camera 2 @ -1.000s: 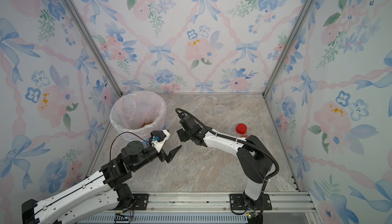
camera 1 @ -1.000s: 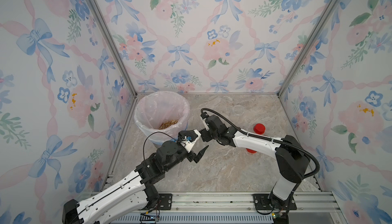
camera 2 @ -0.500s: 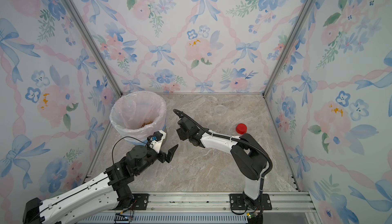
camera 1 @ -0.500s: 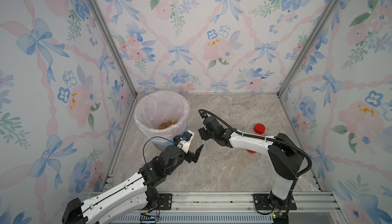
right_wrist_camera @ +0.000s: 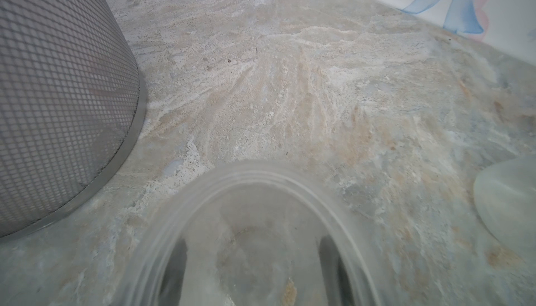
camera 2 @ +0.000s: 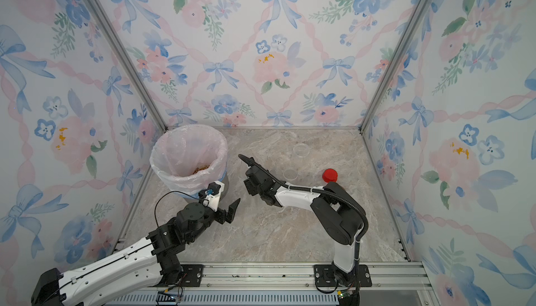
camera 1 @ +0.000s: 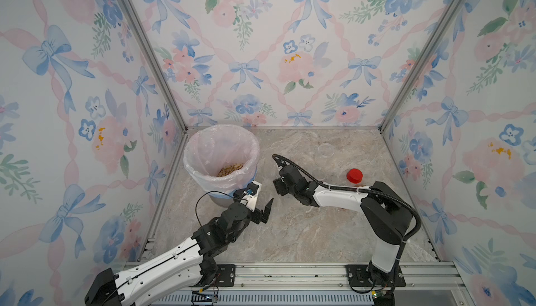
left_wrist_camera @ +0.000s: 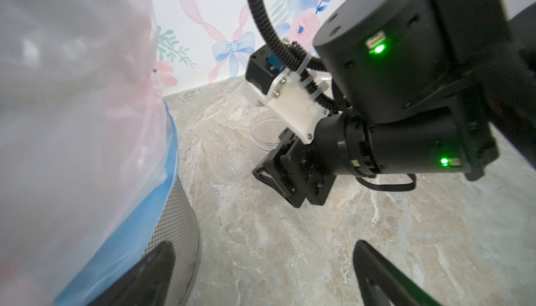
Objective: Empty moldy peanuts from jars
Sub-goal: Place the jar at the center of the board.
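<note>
Left fingers (left_wrist_camera: 156, 272) gape wide, empty; right fingers (right_wrist_camera: 175, 269), blurred smears, clasp a cut-off clear jar (right_wrist_camera: 261, 179).

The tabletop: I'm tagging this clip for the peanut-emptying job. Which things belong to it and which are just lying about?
Job: clear jar held by right gripper; moldy peanuts in the lined bin; red lid; rear open jar; nearer open jar, both standing unheld.
Lying about: left gripper, open and empty.
</note>
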`<move>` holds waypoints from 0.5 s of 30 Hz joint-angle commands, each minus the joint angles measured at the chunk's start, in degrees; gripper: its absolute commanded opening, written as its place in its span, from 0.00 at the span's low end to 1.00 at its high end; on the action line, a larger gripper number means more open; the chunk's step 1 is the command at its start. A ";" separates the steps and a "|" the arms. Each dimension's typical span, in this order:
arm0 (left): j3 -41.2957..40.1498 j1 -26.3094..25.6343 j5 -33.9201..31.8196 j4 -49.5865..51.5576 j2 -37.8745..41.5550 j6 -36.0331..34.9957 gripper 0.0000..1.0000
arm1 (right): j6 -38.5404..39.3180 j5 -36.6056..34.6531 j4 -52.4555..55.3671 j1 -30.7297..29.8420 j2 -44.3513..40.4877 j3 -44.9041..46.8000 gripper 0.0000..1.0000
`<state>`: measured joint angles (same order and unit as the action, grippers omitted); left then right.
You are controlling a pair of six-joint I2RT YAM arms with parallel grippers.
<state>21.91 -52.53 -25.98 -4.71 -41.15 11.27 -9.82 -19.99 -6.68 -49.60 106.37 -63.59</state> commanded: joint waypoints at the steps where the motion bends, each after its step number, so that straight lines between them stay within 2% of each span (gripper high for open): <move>1: -1.65 -0.16 -6.30 -1.37 1.07 2.39 0.98 | -0.74 -0.40 0.81 -0.57 -0.07 1.87 0.64; 4: -2.48 -0.20 -6.84 -1.91 0.85 2.09 0.98 | -0.81 -0.05 0.79 -0.65 -1.18 2.59 0.74; 7: -2.46 -0.21 -5.86 -2.49 0.59 1.39 0.98 | -0.81 0.08 0.64 -0.58 -1.90 3.14 0.78; 11: -2.28 -0.20 -6.06 -2.50 0.03 1.48 0.98 | -0.70 0.96 0.61 -0.77 -2.55 3.62 0.91; 15: -2.31 -0.12 -6.16 -2.60 -0.23 1.65 0.98 | -0.55 0.78 0.89 -1.31 -3.56 3.78 0.98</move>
<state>19.68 -52.53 -30.96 -6.15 -41.10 12.29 -10.31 -19.33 -6.87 -49.93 105.25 -60.62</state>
